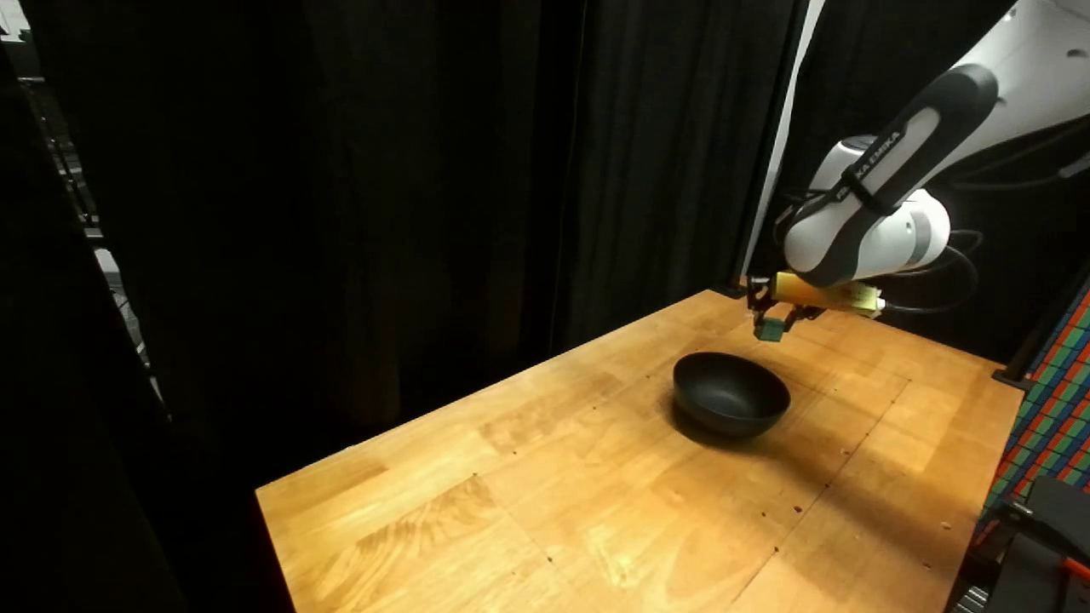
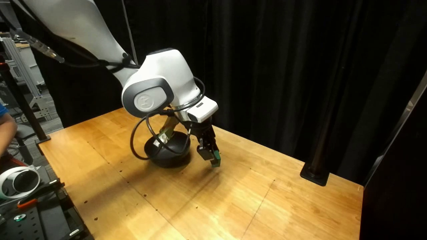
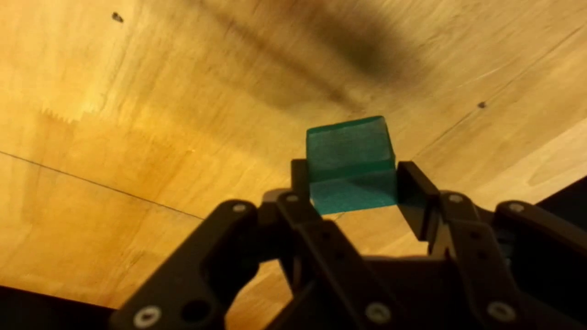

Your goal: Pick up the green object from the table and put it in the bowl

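Since the bowl should receive it, my claw is clamped on the block by opposite faces above the counter.

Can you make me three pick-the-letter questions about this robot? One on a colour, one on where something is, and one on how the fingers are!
1. What colour is the block?
A. Red
B. Green
C. Yellow

2. Where is the bowl?
A. On the table
B. On top of the block
C. Up in the air

3. How are the fingers?
A. Wide open with nothing between them
B. Touching each other
C. Closed on the block

Right letters:
1 B: it shows green in all three views.
2 A: both exterior views show it resting there.
3 C: the wrist view shows the block pinched between them.
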Robot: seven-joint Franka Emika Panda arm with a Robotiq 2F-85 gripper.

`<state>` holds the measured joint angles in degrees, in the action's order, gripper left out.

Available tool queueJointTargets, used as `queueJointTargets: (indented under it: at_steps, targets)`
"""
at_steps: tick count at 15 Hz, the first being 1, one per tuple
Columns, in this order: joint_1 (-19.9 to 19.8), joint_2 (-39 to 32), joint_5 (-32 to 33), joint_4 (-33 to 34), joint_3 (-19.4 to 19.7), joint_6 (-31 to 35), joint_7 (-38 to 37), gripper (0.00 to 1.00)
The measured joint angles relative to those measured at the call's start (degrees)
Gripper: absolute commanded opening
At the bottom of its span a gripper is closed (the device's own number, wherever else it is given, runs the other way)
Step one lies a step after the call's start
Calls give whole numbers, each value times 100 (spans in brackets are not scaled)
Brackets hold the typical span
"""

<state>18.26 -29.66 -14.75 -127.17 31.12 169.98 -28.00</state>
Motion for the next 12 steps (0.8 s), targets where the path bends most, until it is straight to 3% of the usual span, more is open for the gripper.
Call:
queueJointTargets:
  at_steps: [2, 4, 5, 6, 7, 10, 12]
  targets:
    - [-91, 600, 179, -138, -258, -590, 16, 25]
    - [-364, 1155, 231, -292, -752, -1187, 73, 25]
    - [-558, 1394, 199, -370, -1069, -1484, 142, 35]
    - [-759, 1589, 106, -444, -1386, -1768, 244, 75]
    - [-953, 1746, -71, -512, -1690, -2049, 392, 76]
    - [-1379, 2003, -565, -630, -2295, -2846, 806, 99]
    - [-1610, 2112, -846, -643, -2455, -3416, 1122, 100]
